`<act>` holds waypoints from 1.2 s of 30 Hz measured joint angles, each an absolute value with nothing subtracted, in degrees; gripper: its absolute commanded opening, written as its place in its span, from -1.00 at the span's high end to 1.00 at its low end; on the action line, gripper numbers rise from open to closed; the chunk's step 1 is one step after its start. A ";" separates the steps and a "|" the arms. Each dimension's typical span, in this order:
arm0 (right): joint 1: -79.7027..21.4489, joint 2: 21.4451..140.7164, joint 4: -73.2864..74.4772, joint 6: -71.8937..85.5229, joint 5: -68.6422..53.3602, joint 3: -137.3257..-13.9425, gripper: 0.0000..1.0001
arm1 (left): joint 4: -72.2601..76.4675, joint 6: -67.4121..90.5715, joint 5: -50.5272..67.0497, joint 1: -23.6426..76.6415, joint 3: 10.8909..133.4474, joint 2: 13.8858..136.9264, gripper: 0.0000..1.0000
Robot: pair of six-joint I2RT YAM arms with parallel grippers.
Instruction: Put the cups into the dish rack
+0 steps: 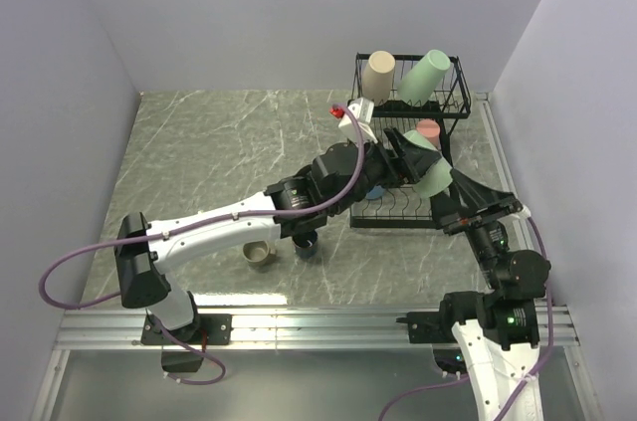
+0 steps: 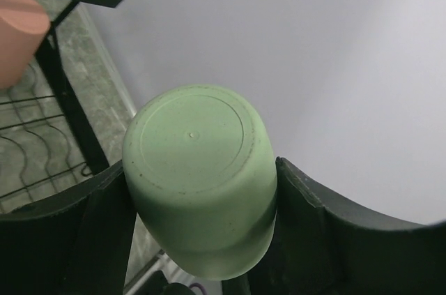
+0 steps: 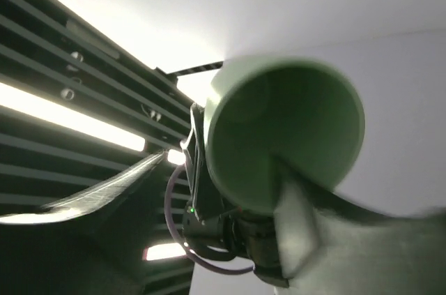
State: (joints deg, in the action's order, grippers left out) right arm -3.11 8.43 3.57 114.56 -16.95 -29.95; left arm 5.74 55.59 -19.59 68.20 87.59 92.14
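While left gripper (image 2: pixel 202 239) clamps a green cup (image 2: pixel 198 169) at the dish rack (image 1: pixel 398 224), four cups (image 1: pixel 379 73) sit racked, two mugs (image 1: pixel 259 254) outside; right gripper (image 1: pixel 450 190) indeterminate.

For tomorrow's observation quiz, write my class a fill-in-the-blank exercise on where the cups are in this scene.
1. The held cup in the left gripper is ___.
2. In the rack's top tier, a ___ cup sits beside the green cup.
3. The tan mug and the navy mug sit on the ___.
Missing words: green; beige; table.
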 measured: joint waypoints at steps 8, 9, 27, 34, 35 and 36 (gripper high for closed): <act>-3.22 1.04 18.22 109.56 -18.26 -30.22 -0.93 | 2.15 48.40 -23.20 67.68 87.64 93.41 0.99; -3.22 0.69 20.14 108.79 -18.26 -30.52 -0.94 | 2.20 47.46 -23.40 67.40 87.37 93.51 0.99; -19.59 7.86 61.45 82.35 7.11 -62.89 -0.96 | 4.08 39.79 -30.50 63.33 74.26 105.27 0.99; -22.00 2.13 68.71 84.58 11.70 -60.62 -0.90 | 6.85 39.86 -33.41 63.57 74.15 106.08 0.99; -22.15 2.00 69.14 84.77 11.97 -60.60 -0.90 | 7.01 39.86 -33.91 63.59 74.17 106.45 0.99; -22.24 2.00 69.38 84.88 12.25 -60.58 -0.90 | 7.16 39.86 -34.20 63.64 74.19 106.85 0.99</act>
